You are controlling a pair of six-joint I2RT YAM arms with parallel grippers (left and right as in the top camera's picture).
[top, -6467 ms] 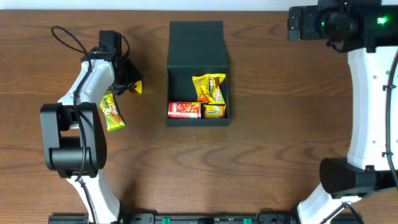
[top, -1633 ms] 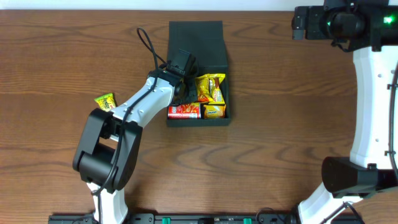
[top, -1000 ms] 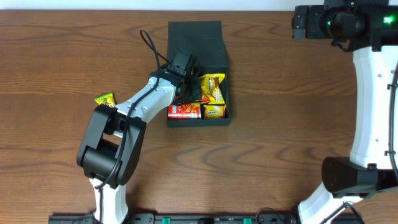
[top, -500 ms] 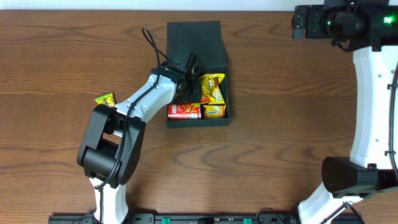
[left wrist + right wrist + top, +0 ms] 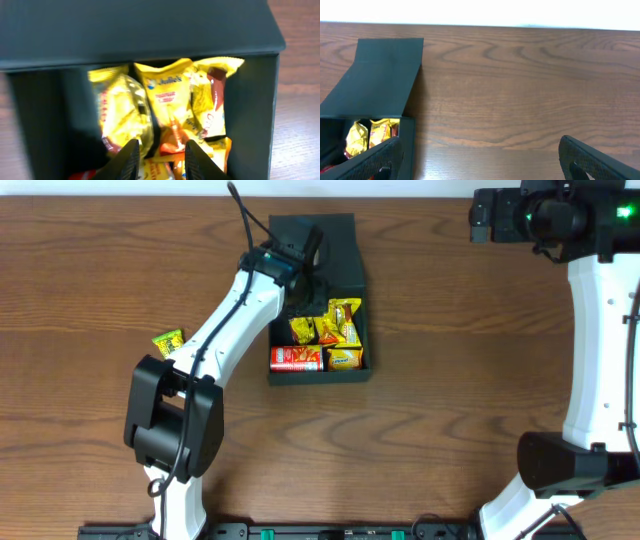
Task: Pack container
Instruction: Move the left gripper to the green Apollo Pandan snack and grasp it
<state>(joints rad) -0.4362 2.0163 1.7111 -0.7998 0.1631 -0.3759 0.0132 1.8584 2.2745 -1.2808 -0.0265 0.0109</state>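
Observation:
The container (image 5: 355, 290) is a dark box in the middle of the table, its flap lid (image 5: 335, 235) folded back at the far side. Inside lie several yellow snack packets (image 5: 338, 325), one (image 5: 303, 331) on the left, and a red can (image 5: 296, 358) at the front. My left gripper (image 5: 308, 268) hovers above the box's back part; in the left wrist view its gripper (image 5: 161, 161) is open a little with nothing between the fingers, over a yellow packet (image 5: 167, 97). My right gripper (image 5: 480, 165) stands wide open far above the table's back right.
One more yellow-green packet (image 5: 169, 341) lies on the wood left of the box, beside my left arm's forearm. The right arm's column (image 5: 600, 350) stands along the right edge. The container's lid (image 5: 382, 75) shows at the left of the right wrist view.
My left gripper opened and let go of a yellow packet inside the box, then drew up and back toward the lid. The right arm has not moved.

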